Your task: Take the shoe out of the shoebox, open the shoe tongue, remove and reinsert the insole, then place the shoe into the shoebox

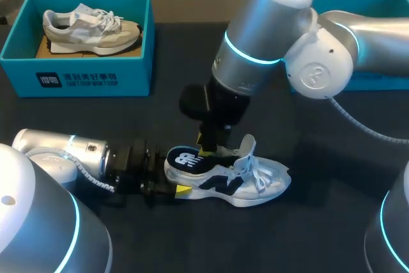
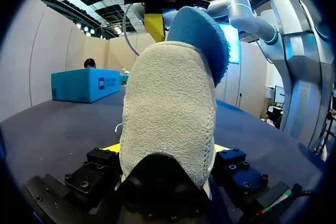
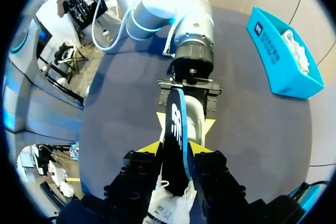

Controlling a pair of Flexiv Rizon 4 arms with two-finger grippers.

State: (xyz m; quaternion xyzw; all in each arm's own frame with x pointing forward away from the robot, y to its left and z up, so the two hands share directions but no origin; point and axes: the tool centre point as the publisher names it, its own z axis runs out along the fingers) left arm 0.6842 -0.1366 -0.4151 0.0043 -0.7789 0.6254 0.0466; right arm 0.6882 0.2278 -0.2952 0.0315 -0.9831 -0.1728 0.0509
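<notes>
The shoe (image 1: 246, 180) stands on its sole at the near middle of the tabletop (image 1: 319, 234), toe to the right. It is well apart from the shoebox (image 1: 83, 78) at the far left, which holds a second shoe (image 1: 89, 27).

The dark insole (image 1: 188, 161) rises tilted out of the heel opening; how much of it sits inside I cannot tell. It looks like thin foam – light and floppy, likely to buckle if pushed from one end. A pinch near its heel end, guiding it along the shoe, seems best. The shoe itself is probably light with a soft upper, and firmest at the heel, so the heel is the place to brace it.

My left arm lies low along the tabletop from the left. Its left hand (image 2: 167, 153) is pressed on both sides of the heel. My right arm comes from the far right and drops steeply – its right hand (image 3: 176, 148) is pinching the insole edgewise between the yellow tips.
</notes>
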